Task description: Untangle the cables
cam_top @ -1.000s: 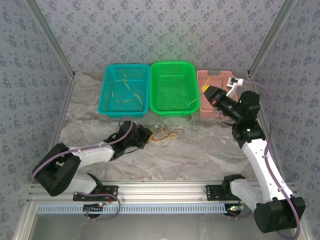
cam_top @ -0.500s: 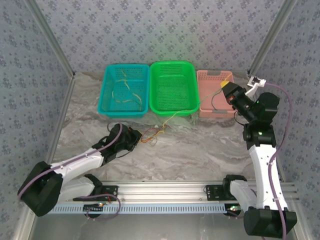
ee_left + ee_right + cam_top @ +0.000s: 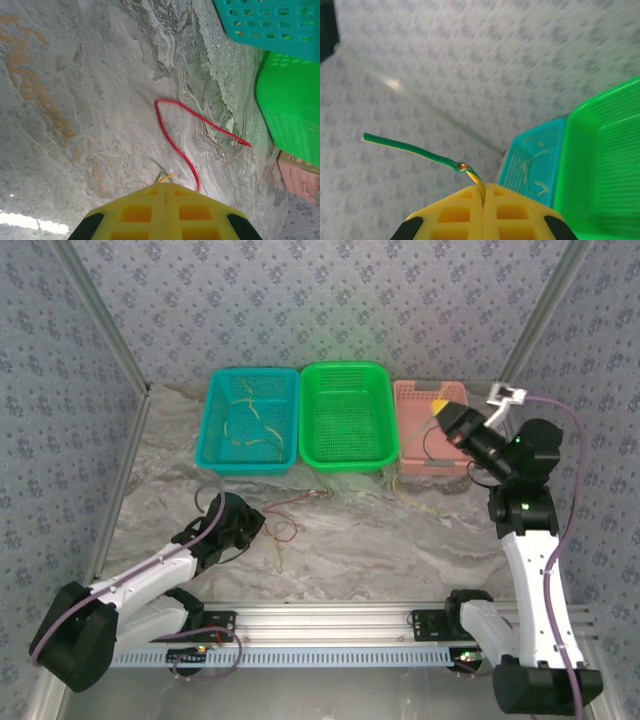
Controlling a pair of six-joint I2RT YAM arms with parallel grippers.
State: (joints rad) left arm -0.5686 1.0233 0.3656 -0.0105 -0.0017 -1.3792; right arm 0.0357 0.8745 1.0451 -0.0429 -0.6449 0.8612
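Observation:
My left gripper (image 3: 256, 524) lies low on the table, left of centre, shut on cables. In the left wrist view its yellow fingertips (image 3: 166, 184) pinch short yellow and green cable ends (image 3: 168, 176), and a red cable (image 3: 172, 142) loops away over the marble. From above, the red cable (image 3: 287, 530) curls just right of that gripper. Over the pink basket (image 3: 415, 398), my right gripper (image 3: 439, 406) is raised and shut on a green-yellow cable (image 3: 410, 148), whose stub sticks out past the fingertips (image 3: 483, 188). A thin yellow-green strand (image 3: 425, 502) lies on the table below.
A teal basket (image 3: 213, 435) holding several pale yellow cables (image 3: 250, 425), a green basket (image 3: 345, 462) and the pink basket stand in a row at the back. Patterned walls close in the table on three sides. An aluminium rail (image 3: 320, 625) runs along the near edge.
The left gripper has drawn back to the left, dragging the red cable along. The right gripper has swung right and up with the green-yellow cable, which no longer stretches between the two grippers.

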